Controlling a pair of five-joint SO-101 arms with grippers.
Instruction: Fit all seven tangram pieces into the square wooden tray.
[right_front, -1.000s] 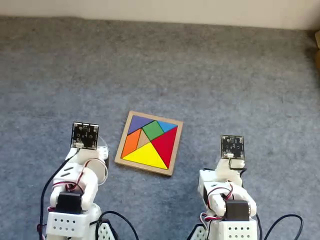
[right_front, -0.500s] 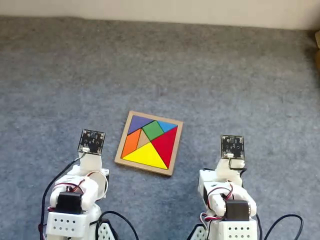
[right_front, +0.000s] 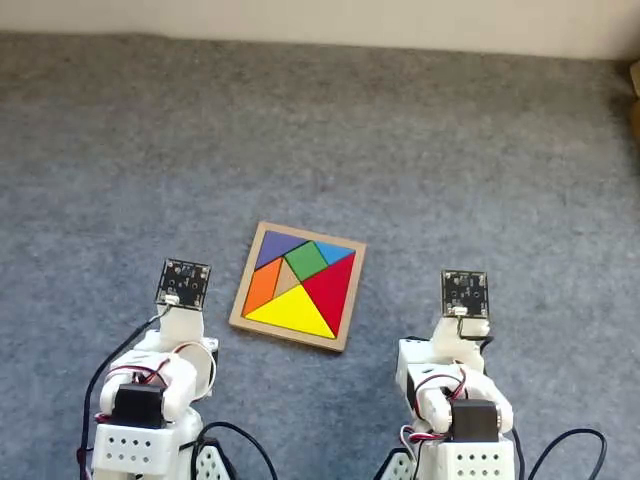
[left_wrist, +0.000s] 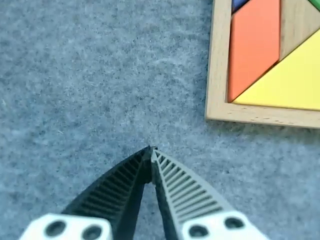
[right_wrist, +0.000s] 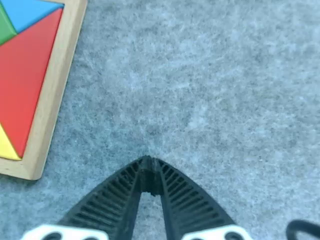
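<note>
The square wooden tray (right_front: 239, 316) lies on the grey carpet between the two arms, holding coloured tangram pieces: a yellow triangle (right_front: 290, 311), a red triangle (right_front: 333, 286), an orange piece (right_front: 262, 285), a green square (right_front: 307, 260), a purple piece (right_front: 277, 247), a blue triangle (right_front: 334, 252) and a tan triangle (right_front: 287, 277). My left gripper (left_wrist: 151, 150) is shut over bare carpet, just off the tray's near corner (left_wrist: 220, 112). On the other side of the tray (right_wrist: 55, 95), my right gripper (right_wrist: 148, 160) is shut and holds nothing.
Grey carpet (right_front: 400, 150) spreads all around the tray. A pale wall edge (right_front: 320, 20) runs along the far side. Both arm bases (right_front: 140, 420) (right_front: 455, 420) sit at the near edge.
The left arm has drawn back toward its base between one second and half a second ago, then stayed still. The right arm and the tray have not moved.
</note>
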